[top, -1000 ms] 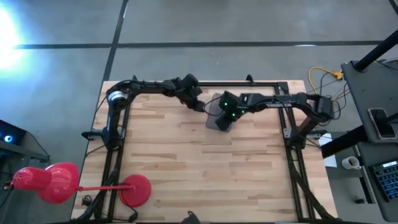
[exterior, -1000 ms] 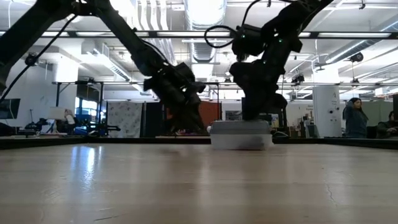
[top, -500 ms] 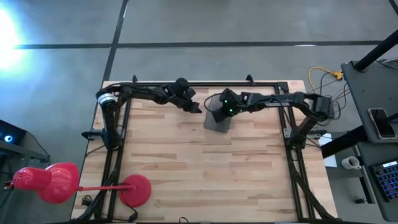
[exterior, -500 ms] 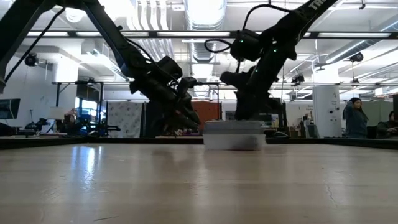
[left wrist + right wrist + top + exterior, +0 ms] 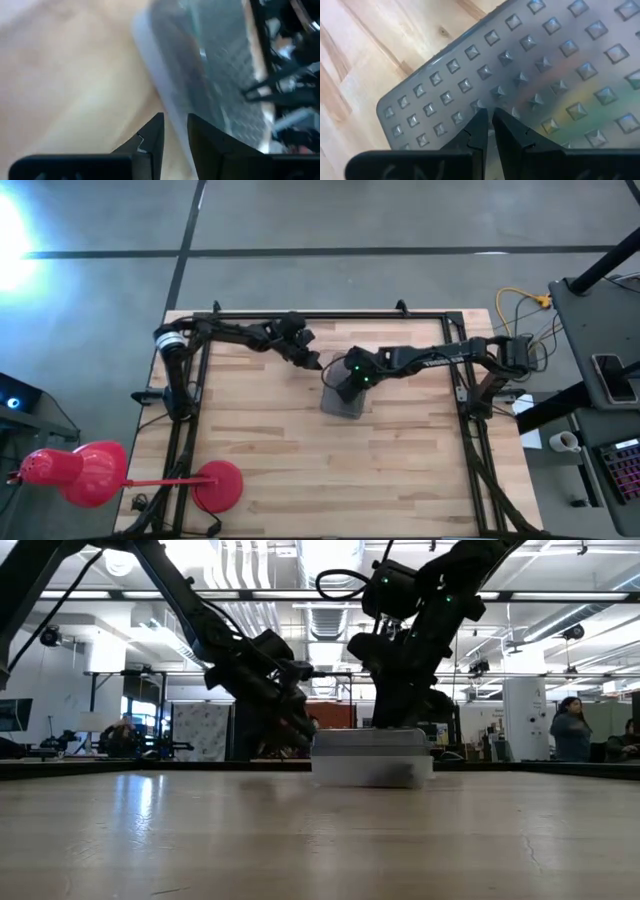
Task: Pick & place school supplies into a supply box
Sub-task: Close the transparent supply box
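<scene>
1. From above: the supply box [image 5: 341, 396] sits closed on the wooden table [image 5: 300, 470], a bit back of the middle, with its grey lid on top. The right gripper [image 5: 347, 383] hangs right over the box's middle, green light glowing on its wrist. The left gripper [image 5: 313, 363] is just beside the box's back-left corner, apart from it as far as I can see. A red lamp [image 5: 85, 472] stands on the table near its front-left corner. Can't read either pair of fingers from up here.

2. Table-level: the box [image 5: 372, 757] rests flat on the wood and looks pale and see-through below the lid. The right gripper [image 5: 398, 720] comes straight down onto its top; the left gripper [image 5: 300, 730] angles down just beside the box's end. A person [image 5: 573, 730] stands far back in the room.

3. Left wrist cam: the left gripper's [image 5: 175, 131] fingers [image 5: 155, 135] have only a thin gap between them, nothing in it. The box's clear edge and studded lid [image 5: 220, 80] lie just past the tips.

4. Right wrist cam: the right gripper's [image 5: 488, 122] fingers [image 5: 479, 131] are nearly together, tips down at the dotted grey lid [image 5: 530, 75], close enough to look like touching. No pens or scissors show, so the supplies can't be made out.
</scene>
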Robot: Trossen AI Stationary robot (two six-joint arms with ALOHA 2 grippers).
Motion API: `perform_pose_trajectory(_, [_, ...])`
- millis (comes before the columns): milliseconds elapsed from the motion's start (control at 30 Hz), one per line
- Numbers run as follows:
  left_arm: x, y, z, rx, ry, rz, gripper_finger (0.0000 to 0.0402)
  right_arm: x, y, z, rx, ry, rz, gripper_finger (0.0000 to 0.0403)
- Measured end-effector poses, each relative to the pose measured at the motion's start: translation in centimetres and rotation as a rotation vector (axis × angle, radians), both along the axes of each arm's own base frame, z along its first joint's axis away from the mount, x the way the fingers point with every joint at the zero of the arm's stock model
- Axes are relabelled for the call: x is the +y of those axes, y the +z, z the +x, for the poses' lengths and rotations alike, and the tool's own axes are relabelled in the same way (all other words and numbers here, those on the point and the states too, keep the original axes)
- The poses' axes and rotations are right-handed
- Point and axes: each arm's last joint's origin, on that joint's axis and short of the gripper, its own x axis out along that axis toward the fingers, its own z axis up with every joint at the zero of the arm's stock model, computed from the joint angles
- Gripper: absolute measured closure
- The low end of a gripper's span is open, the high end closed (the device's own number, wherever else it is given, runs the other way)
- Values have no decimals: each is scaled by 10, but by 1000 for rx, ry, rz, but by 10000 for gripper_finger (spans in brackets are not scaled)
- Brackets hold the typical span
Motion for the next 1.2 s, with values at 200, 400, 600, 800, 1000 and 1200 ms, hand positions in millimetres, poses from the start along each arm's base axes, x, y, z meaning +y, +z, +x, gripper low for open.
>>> perform_pose_trajectory(200, [-24, -6, 5, 3, -87, -17, 333, -1, -1, 0, -7, -15, -1, 375])
perform_pose_trajectory(400, [-33, -9, 13, 11, -66, 43, 332, -1, 2, 2, -10, -15, -3, 375])
perform_pose_trajectory(600, [-31, -12, 14, 17, -46, 49, 332, -1, 2, 2, -10, -9, -10, 375])
perform_pose_trajectory(800, [-32, -25, 19, 24, -41, 41, 332, -1, 1, 2, -2, 2, -15, 375])
perform_pose_trajectory(1000, [-31, -31, 21, 30, -22, 39, 333, -1, 2, 2, -8, 1, -16, 375])
perform_pose_trajectory(1200, [-33, -29, 25, 32, -30, 29, 333, -1, 1, 2, -6, 4, -17, 375])
